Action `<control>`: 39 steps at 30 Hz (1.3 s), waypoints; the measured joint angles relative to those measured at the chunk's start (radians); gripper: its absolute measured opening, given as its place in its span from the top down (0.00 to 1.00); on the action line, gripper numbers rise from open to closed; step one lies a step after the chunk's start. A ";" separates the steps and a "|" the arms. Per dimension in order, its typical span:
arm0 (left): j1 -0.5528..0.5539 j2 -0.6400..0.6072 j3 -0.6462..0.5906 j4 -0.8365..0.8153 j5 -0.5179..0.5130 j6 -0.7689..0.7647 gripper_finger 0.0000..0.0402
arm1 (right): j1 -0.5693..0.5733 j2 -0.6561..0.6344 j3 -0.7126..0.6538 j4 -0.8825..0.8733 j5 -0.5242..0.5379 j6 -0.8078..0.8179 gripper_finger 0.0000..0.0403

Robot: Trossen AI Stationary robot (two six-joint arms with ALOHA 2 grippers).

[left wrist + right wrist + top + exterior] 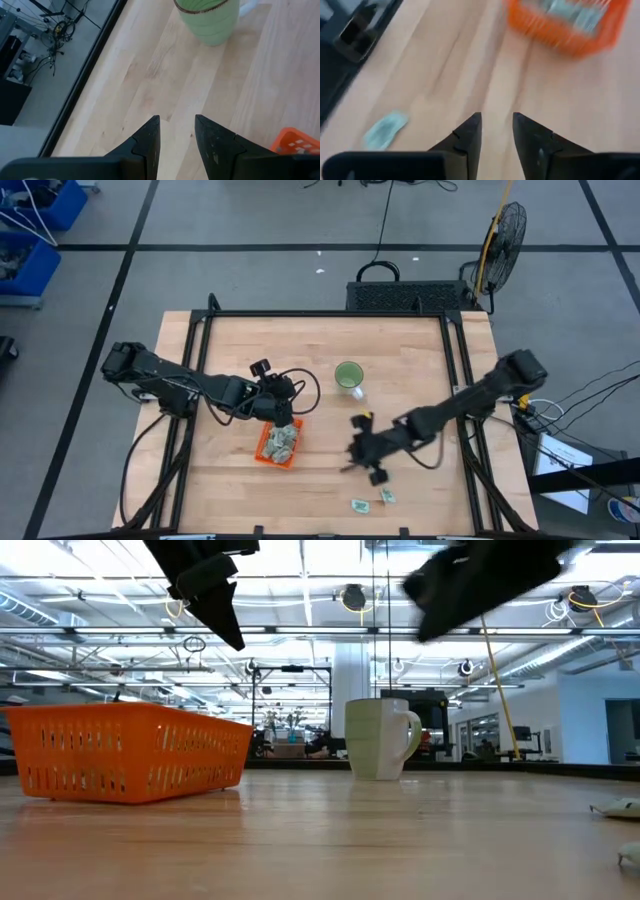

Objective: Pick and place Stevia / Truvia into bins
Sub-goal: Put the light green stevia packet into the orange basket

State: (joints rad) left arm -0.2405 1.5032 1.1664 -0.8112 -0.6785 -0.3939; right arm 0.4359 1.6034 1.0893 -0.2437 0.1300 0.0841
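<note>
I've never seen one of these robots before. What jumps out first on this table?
The bright orange basket, piled with small white-and-green packets, sits left of the table's middle, with the left gripper hovering over its far edge. A green cup stands behind it near the centre. The right gripper hangs open above bare wood, with two stray packets lying near the front edge.

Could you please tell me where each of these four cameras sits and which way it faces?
High view: overhead, straight down on the table; both arms show.
Low view: table height, level across to the orange basket and green mug; arms hang from above.
Left wrist view: on the left arm, past the left hand, open, toward the mug.
Right wrist view: past the right hand, open, toward the basket and a sachet.
All views share the basket.
</note>
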 joint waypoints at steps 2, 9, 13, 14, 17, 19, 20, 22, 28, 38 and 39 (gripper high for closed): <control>0.000 0.000 0.000 0.000 0.000 0.000 0.68 | 0.048 -0.027 0.000 -0.098 -0.001 0.094 0.72; 0.000 0.000 0.000 0.002 -0.001 -0.002 0.68 | 0.163 -0.017 -0.023 -0.197 0.006 0.346 0.62; 0.000 0.000 0.000 0.005 -0.001 -0.003 0.68 | 0.196 -0.018 -0.112 -0.119 0.031 0.370 0.58; 0.000 0.000 0.000 0.005 -0.002 -0.004 0.68 | 0.197 -0.017 -0.137 -0.092 0.030 0.382 0.57; 0.003 0.000 0.000 0.005 -0.002 -0.004 0.68 | 0.197 -0.017 -0.211 -0.042 0.031 0.410 0.57; 0.005 0.000 0.000 0.005 -0.002 -0.004 0.68 | 0.194 -0.017 -0.254 0.027 0.031 0.418 0.57; 0.007 0.000 0.000 0.005 -0.002 -0.004 0.68 | 0.193 -0.018 -0.279 0.074 0.029 0.424 0.58; 0.008 0.000 0.000 0.005 -0.002 -0.004 0.68 | 0.193 -0.017 -0.333 0.171 0.021 0.431 0.58; 0.012 0.000 0.000 0.005 -0.002 -0.003 0.68 | 0.195 -0.018 -0.469 0.408 -0.026 0.443 0.59; 0.012 0.000 0.000 0.005 -0.002 -0.003 0.68 | 0.190 -0.020 -0.527 0.483 -0.020 0.310 0.73; 0.012 0.000 0.000 0.005 -0.002 -0.003 0.68 | 0.186 -0.020 -0.527 0.483 -0.020 0.304 0.76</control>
State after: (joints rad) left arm -0.2283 1.5031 1.1664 -0.8059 -0.6803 -0.3969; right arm 0.6223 1.5837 0.5618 0.2394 0.1104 0.3881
